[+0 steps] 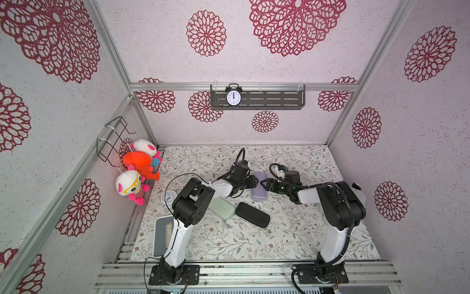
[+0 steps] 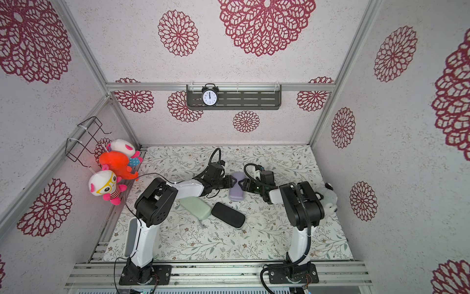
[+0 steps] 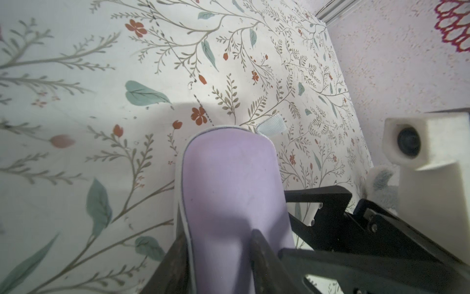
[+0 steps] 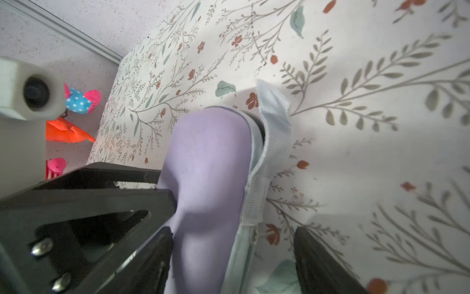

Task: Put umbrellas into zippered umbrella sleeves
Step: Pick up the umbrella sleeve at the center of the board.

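The lilac sleeve lies on the floral mat at mid-back, between my two grippers. My left gripper has its jaws partly apart on the lilac shell: one finger at the zip edge, the other on top. My right gripper is open; one finger touches the shell, and bare mat shows before the other. A pale ribbon loop hangs at the sleeve's far end, where the seam gapes a little. The mint green sleeve and black sleeve lie shut nearer the front. No umbrellas show.
A grey tray sits at the front left under the left arm, holding a cream object. A white alarm clock lies beside that arm. Plush toys hang on the left wall; a white plush sits behind the right arm.
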You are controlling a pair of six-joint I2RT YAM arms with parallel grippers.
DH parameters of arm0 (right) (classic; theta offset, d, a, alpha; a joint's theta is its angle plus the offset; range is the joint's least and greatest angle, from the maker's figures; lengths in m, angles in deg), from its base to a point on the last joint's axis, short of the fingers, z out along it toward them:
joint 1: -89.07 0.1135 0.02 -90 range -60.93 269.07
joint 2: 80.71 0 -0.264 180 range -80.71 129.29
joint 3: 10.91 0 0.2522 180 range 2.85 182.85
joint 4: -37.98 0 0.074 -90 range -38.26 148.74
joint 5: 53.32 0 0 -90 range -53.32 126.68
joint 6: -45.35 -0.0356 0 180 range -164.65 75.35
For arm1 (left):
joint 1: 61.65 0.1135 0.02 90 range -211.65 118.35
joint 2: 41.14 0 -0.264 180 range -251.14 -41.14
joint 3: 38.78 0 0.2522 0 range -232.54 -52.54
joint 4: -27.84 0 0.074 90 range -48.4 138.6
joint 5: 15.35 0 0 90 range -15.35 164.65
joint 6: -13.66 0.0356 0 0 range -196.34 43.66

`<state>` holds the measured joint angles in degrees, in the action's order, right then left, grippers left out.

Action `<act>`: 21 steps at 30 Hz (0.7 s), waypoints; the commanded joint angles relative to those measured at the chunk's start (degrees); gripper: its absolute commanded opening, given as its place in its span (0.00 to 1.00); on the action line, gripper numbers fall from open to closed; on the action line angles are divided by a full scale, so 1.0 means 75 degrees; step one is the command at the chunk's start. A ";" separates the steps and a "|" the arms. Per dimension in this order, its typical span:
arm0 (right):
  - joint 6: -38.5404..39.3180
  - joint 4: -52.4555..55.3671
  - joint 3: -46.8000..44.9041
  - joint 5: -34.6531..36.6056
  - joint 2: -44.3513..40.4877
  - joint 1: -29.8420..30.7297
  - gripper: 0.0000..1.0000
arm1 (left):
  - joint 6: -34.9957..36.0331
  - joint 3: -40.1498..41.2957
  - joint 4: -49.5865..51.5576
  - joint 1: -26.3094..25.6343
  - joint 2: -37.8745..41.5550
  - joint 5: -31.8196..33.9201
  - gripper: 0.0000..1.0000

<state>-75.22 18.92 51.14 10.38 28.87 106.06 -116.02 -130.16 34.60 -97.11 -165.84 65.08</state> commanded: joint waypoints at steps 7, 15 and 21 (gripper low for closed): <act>-0.0376 0.0065 -0.0026 -0.0322 0.0368 0.0085 0.73 | 0.0210 0.0575 0.1579 0.0222 -0.0426 0.0102 0.41; -0.0660 -0.0216 0.0390 -0.0639 0.0871 0.0532 0.69 | 0.0032 0.0943 0.1203 0.0357 -0.0603 -0.0151 0.31; -0.0949 -0.0662 0.0556 -0.0776 0.1098 0.0751 0.67 | -0.0053 0.1353 0.0868 0.0476 -0.0765 -0.0216 0.26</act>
<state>-80.37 11.58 55.01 7.56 35.15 108.77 -117.29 -125.14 27.21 -94.34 -165.63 60.80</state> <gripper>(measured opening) 0.674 0.267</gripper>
